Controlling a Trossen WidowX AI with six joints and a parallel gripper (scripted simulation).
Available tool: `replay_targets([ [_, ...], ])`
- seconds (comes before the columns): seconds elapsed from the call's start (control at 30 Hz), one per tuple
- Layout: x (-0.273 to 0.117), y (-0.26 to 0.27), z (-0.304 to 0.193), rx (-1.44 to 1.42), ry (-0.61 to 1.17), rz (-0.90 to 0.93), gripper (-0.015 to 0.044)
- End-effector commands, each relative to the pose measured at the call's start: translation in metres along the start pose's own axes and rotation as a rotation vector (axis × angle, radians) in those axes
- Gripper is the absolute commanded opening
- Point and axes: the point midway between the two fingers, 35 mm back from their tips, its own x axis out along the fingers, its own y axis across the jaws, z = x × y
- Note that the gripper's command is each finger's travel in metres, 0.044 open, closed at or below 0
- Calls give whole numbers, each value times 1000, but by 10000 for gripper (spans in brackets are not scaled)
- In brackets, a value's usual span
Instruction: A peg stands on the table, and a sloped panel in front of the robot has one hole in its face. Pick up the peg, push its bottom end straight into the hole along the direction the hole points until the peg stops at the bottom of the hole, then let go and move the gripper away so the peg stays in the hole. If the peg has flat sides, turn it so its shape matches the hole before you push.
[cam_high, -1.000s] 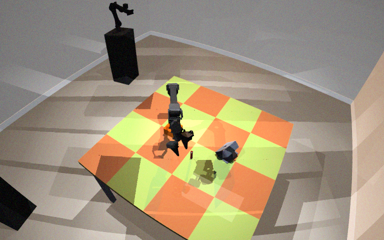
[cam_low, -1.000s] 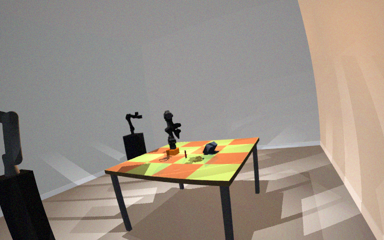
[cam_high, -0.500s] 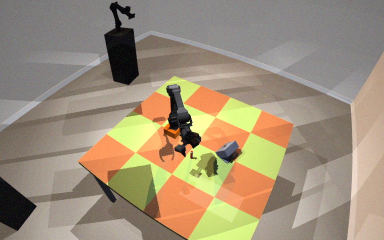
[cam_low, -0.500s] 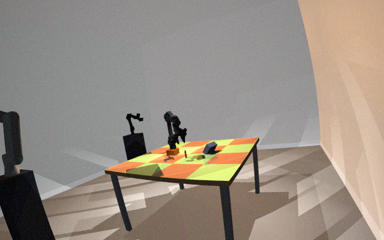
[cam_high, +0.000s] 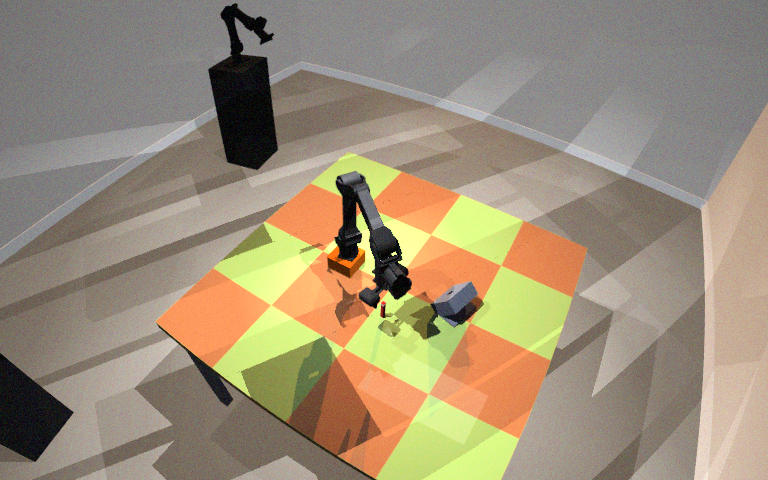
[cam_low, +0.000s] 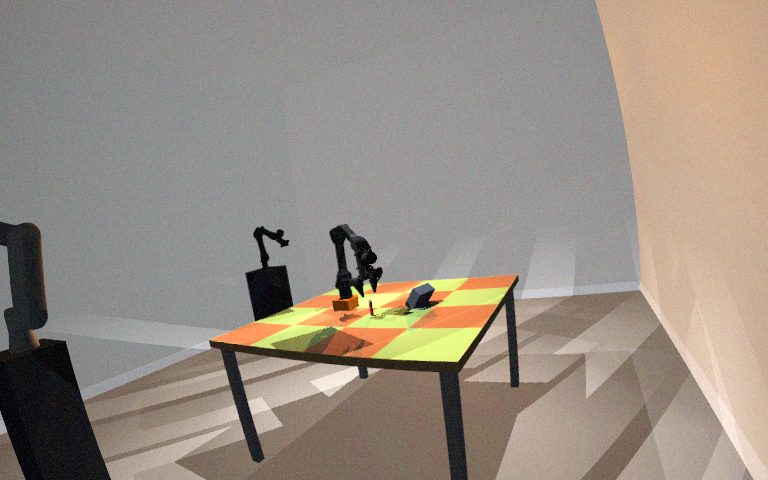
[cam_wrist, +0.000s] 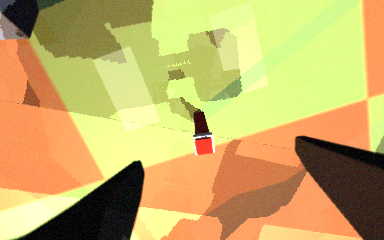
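Approach step, nothing grasped: jaws wide open and empty above the counter (cam_wrist: 310, 75), red peg (cam_wrist: 203, 144) upright at frame centre between them but further off, sloped panel (cam_high: 455, 301) apart; next, lowering to straddle and close

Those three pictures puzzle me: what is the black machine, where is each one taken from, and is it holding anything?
The black machine is a robot arm bolted to an orange base on a checkered table. One picture looks down from above, one looks across the room from the side, and the third comes from a camera on the arm's wrist. The two dark shapes at the bottom of that third picture are its fingers. Together they form the gripper, which is wide open and holds nothing. Below it stands a small red peg, upright on the table. Nearby sits a grey sloped block, apart from the peg.
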Motion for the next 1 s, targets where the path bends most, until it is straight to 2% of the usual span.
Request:
replay_targets([
  [0.0, 9, 8, -7, 24, 55, 1, 440],
  [0.97, 47, 7, -7, 24, 55, 1, 440],
])
